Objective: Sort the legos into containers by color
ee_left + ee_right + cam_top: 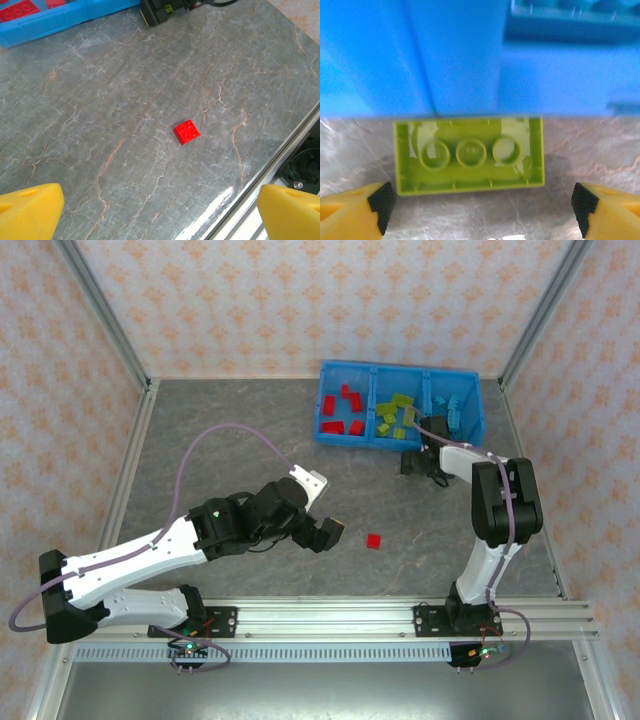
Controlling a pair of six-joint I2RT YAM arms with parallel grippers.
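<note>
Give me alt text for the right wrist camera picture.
A yellow-green brick lies upside down on the grey table, right beside the blue bin wall. The open right gripper has its yellow fingertips either side of it.

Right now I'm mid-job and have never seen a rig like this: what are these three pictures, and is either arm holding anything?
Two robot arms are bolted at the near edge of a table. The wide picture looks down from above and behind them; the other two come from a camera on each wrist. The left arm, jaws wide open, looks down at a lone red brick on the table. The right arm reaches to the blue bin, jaws open either side of a yellow-green brick lying underside up against the bin's outer wall. Nothing is held.
</note>
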